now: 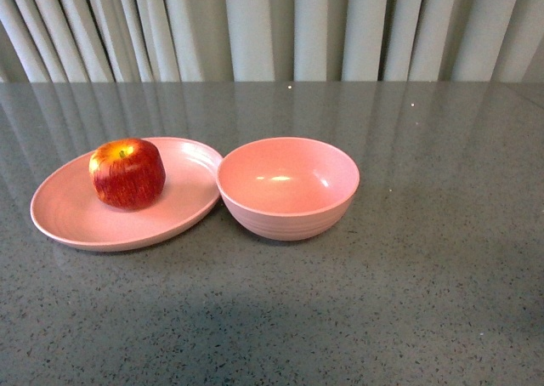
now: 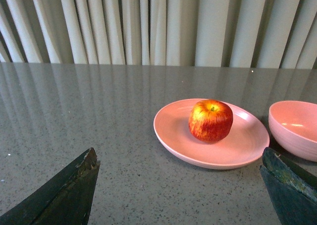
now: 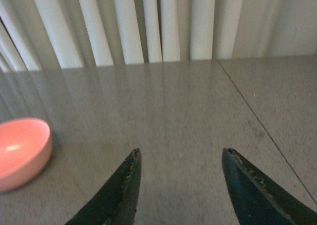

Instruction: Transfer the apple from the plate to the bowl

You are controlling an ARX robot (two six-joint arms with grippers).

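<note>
Front view shows the apple [image 1: 127,173] on the plate [image 1: 72,220], the bowl [image 1: 289,190] just beside it — the left gripper [image 2: 179,154], jaws spread wide, should straddle the apple's widest girth before closing; the right gripper [image 3: 181,153] gapes too

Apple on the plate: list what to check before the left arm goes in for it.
1. Apple sits stem-up on the plate, nothing over it: ok.
2. Bowl upright and empty: ok.
3. Gap between plate rim and bowl: cannot tell; they meet in the front view.
4. Left gripper jaws wide apart, holding nothing: ok.
5. Left gripper at the apple: not ok; bare table lies between them.
6. Right gripper jaws apart, away from the apple: ok.
</note>
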